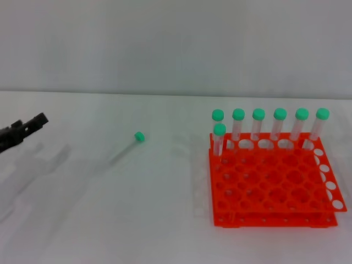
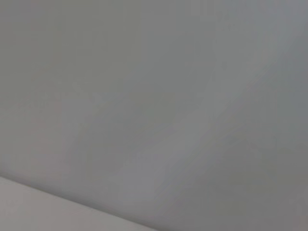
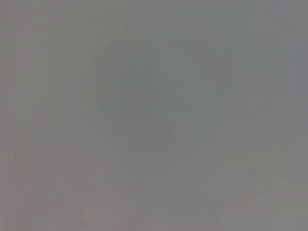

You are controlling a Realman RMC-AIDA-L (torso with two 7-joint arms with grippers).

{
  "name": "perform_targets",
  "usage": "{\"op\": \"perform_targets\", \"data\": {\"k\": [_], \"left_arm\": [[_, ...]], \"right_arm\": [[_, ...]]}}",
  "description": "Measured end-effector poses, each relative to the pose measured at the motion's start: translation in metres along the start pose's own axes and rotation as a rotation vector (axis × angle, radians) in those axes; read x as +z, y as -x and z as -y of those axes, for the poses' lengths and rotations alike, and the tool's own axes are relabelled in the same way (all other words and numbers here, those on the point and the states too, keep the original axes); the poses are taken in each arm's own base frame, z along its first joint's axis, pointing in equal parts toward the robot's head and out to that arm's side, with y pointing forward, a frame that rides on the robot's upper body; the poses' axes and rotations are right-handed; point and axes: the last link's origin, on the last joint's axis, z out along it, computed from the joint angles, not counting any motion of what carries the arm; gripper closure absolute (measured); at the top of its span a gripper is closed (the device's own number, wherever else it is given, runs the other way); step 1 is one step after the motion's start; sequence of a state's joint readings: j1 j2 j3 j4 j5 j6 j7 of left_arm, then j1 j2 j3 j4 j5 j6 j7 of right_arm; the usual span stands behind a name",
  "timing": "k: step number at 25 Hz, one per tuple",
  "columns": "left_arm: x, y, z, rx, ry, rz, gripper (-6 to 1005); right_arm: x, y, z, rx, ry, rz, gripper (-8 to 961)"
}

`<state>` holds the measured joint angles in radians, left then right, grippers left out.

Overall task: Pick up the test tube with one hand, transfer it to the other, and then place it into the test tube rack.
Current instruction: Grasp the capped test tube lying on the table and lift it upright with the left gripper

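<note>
A clear test tube with a green cap lies flat on the white table left of centre in the head view. The orange-red test tube rack stands at the right, with several green-capped tubes upright along its far row and one just in front of that row's left end. My left gripper shows at the far left edge, above the table and well left of the lying tube. My right gripper is out of view. Both wrist views show only blank grey surface.
The white table runs to a pale wall at the back. The rack's near rows of holes hold nothing.
</note>
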<state>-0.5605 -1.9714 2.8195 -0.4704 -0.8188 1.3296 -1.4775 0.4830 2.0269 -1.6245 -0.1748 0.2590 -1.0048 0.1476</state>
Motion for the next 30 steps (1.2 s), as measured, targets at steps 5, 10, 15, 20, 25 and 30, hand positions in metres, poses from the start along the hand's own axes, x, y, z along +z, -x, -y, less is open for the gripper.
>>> {"op": "perform_targets", "data": {"k": [5, 10, 15, 20, 25, 30], "left_arm": [[0.005, -0.043, -0.014, 0.005, 0.091, 0.175, 125], [0.022, -0.074, -0.028, 0.022, 0.105, 0.393, 124], [0.043, -0.097, -0.046, 0.123, 0.084, 0.584, 124], [0.060, -0.105, -0.063, 0.229, 0.024, 0.787, 125], [0.073, -0.098, -0.066, 0.331, -0.082, 0.911, 125], [0.095, -0.081, -0.077, 0.397, -0.075, 0.952, 124]], "right_arm": [[0.000, 0.000, 0.000, 0.000, 0.000, 0.001, 140], [0.000, 0.000, -0.001, 0.001, 0.000, 0.002, 139], [0.000, 0.000, -0.001, 0.001, 0.000, 0.001, 139], [0.001, 0.001, -0.001, 0.001, 0.001, 0.004, 139], [0.005, 0.004, -0.004, 0.004, 0.012, 0.010, 139], [0.005, 0.003, -0.005, 0.006, 0.018, 0.009, 139]]}}
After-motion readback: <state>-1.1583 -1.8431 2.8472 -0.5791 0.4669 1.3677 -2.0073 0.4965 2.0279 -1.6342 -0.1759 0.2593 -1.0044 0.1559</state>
